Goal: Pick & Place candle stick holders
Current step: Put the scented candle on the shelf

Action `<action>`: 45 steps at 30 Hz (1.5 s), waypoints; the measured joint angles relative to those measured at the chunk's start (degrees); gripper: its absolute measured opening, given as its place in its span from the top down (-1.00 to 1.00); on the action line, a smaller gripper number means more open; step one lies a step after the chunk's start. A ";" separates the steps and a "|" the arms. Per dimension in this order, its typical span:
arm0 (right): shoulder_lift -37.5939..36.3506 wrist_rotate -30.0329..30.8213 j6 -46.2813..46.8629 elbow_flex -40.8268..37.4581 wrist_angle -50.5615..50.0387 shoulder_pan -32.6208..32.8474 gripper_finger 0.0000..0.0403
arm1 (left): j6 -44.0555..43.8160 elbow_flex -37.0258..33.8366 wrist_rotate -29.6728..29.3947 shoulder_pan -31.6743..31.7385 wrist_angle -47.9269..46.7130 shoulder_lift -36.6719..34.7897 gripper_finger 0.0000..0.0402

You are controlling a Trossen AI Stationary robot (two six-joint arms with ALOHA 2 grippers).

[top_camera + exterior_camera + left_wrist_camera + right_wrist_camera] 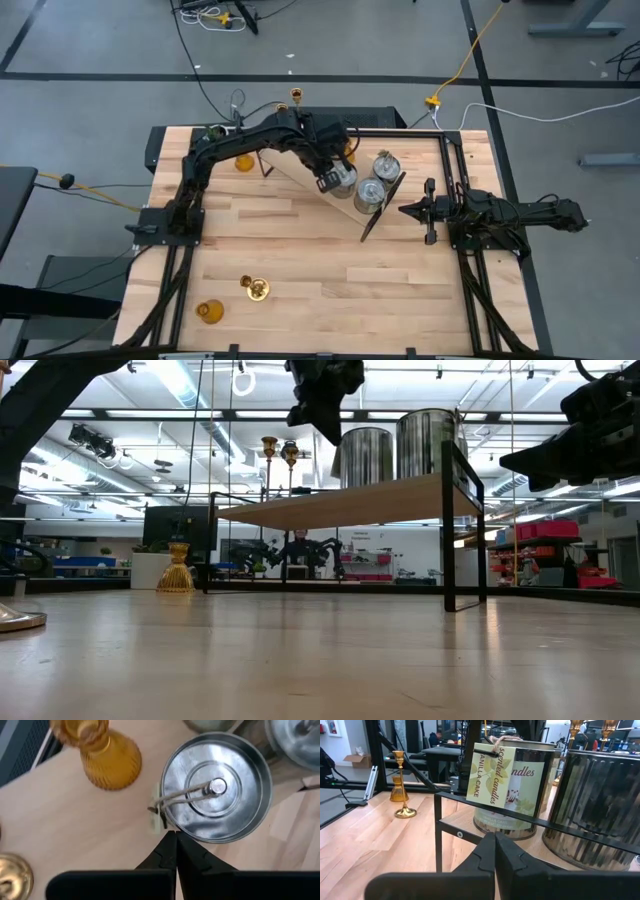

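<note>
1. Three silver-grey metal cylinders stand on a raised wooden shelf [300, 178] at the far middle of the table [330, 270]. The left gripper [330, 181] hovers directly above one cylinder [216, 786], partly hiding it from overhead. The other two [386, 163] [369, 192] stand just beside it.
2. The left gripper's jaws are pressed together, holding nothing; its fingers [175, 852] point down at the cylinder's rim, where a paper tag [159, 812] hangs.
3. An amber glass holder [107, 757] stands near that cylinder, its top cut off in the left wrist view.
4. A brass stick [257, 289] and another amber holder [209, 311] stand well apart, on the near-left tabletop.
5. Remaining holders show beside and past the left arm.
6. The right gripper [408, 210] waits beside the shelf's right end, jaws pressed together and empty.
</note>
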 joint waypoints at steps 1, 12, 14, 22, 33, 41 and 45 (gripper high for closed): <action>-0.01 0.00 0.00 -0.01 0.00 -0.01 0.99 | 0.00 0.00 0.00 -0.02 0.50 0.00 0.98; 0.00 0.00 0.00 -0.01 0.00 0.00 0.99 | -1.34 0.00 -0.05 -0.05 3.65 0.00 0.98; 0.00 0.00 0.00 -0.01 0.00 -0.01 0.99 | -1.45 0.00 -0.03 -0.05 2.73 0.00 0.97; 0.00 0.00 0.00 -0.01 0.00 0.00 0.99 | -6.06 0.00 5.03 -0.35 -3.25 -0.04 0.97; -0.02 0.00 0.00 -0.01 0.00 -0.01 0.99 | -6.33 0.00 6.60 -0.99 3.38 -0.07 0.97; -0.02 0.00 0.00 -0.01 0.00 -0.01 0.99 | -6.16 0.00 5.35 -0.99 5.90 -0.07 0.98; -0.01 0.00 0.00 0.00 0.00 0.00 0.99 | -6.16 0.00 5.42 -0.97 5.23 -0.07 0.96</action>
